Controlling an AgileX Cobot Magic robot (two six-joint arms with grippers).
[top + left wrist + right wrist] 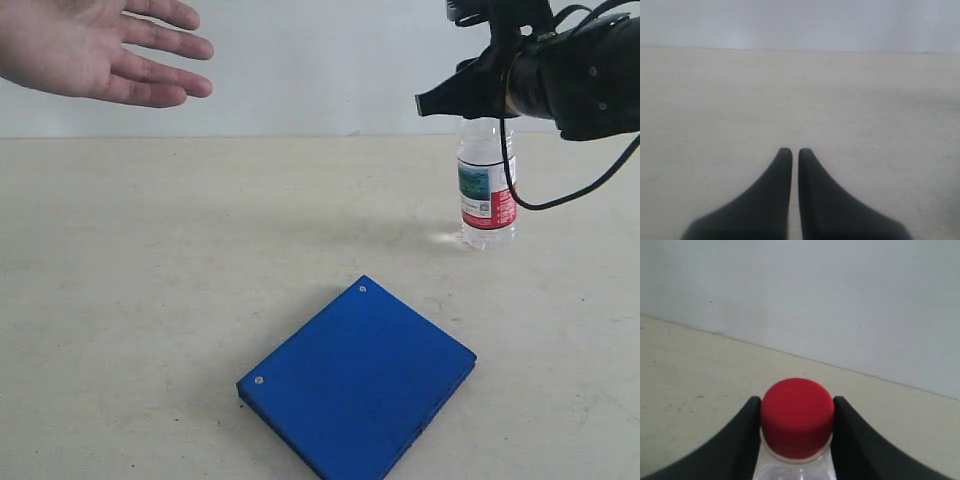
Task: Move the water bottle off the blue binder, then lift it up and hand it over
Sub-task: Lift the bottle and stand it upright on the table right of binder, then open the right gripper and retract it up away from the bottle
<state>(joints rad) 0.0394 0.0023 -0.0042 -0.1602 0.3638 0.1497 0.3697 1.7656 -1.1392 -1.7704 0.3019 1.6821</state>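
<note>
The blue binder point(360, 395) is solid blue; the clear water bottle point(482, 148) has a red cap point(797, 417) and a red-white-green label point(487, 202).

The right arm point(590, 75) reaches in from the right edge of the exterior view, held high and roughly level, with a black cable point(540, 205) looping below its wrist. The right gripper point(797, 401) has its two dark fingers pressed against opposite sides of the red cap of the water bottle point(487, 190) (the wrist view shows no gap between fingers and cap). The left gripper point(795, 151) points forward and slightly downward, its tapered fingers drawn almost together with only a thin slit between the tips, and it is empty.
</note>
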